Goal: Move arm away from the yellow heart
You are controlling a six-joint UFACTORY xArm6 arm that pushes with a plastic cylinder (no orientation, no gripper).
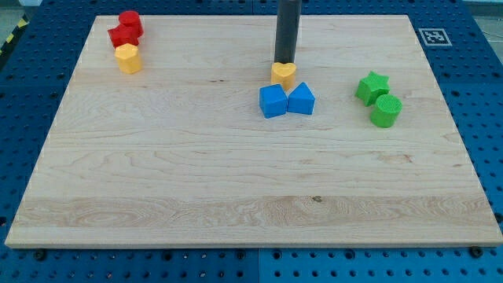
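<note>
The yellow heart [284, 75] lies on the wooden board [236, 181], right of centre toward the view's top. My tip [284, 62] stands at the heart's top edge, touching or just behind it. The dark rod rises straight up out of the view. Two blue blocks sit just below the heart: a blue cube-like block [273, 101] and a blue triangular block [301, 99], side by side and touching.
At the top left, two red blocks [126, 29] sit against a yellow hexagonal block [128, 58]. At the right, a green star [372, 86] sits above a green cylinder [386, 110]. A marker tag [434, 36] lies off the board's top right corner.
</note>
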